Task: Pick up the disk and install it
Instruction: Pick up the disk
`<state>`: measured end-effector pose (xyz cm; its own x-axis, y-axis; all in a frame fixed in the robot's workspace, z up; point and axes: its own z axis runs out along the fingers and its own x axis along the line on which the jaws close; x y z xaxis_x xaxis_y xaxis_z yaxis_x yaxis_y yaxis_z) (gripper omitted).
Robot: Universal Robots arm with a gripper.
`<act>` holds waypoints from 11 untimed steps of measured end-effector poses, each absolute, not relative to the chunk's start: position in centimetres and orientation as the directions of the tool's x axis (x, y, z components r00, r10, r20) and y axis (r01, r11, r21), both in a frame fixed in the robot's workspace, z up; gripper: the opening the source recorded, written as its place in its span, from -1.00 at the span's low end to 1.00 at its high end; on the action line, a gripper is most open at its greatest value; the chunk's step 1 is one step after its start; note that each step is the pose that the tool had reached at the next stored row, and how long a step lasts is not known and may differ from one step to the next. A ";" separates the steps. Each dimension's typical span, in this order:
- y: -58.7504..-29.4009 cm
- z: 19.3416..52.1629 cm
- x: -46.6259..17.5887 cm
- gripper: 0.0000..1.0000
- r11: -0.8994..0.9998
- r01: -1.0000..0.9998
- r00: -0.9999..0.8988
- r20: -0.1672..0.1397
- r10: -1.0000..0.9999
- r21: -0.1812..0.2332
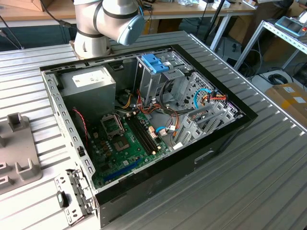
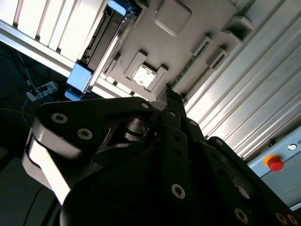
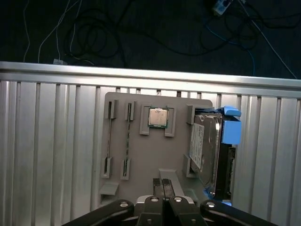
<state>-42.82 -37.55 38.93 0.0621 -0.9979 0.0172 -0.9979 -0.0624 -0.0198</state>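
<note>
Looking at the ribbed aluminium table (image 1: 268, 158) first: the open black desktop computer case (image 1: 144, 184) lies on it, side panel off, green motherboard (image 1: 120, 148) exposed. The grey-and-blue robot arm (image 1: 108, 21) stands just behind the case. Inside, the grey power-supply box (image 1: 88, 84) sits in the corner nearest the arm, and the blue plastic latch (image 1: 156, 62) is on the silver drive cage beside it. The flat grey fixture plate (image 3: 146, 155) rests on the table, close beside the case at the exterior view's left. The grey-metal disk with light-blue rails (image 3: 207, 146) stands on edge in a holder at one side of that plate, also visible in the second wrist view (image 2: 101, 42). I see the black gripper (image 3: 162, 188) hovering over the plate, fingers pressed together on nothing, clear of the disk. A small square silver processor chip (image 3: 158, 117) sits in its own cradle near the disk.
</note>
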 end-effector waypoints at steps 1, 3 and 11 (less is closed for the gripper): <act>-37.5 38.9 -42.8 -0.80 -0.066 -0.998 0.065 0.017 -0.998 -0.020; -37.5 38.9 -42.8 -0.80 -0.075 -0.997 0.075 0.017 -0.997 -0.020; -37.5 38.9 -42.8 -0.80 -0.103 -0.994 0.102 0.017 -0.995 -0.020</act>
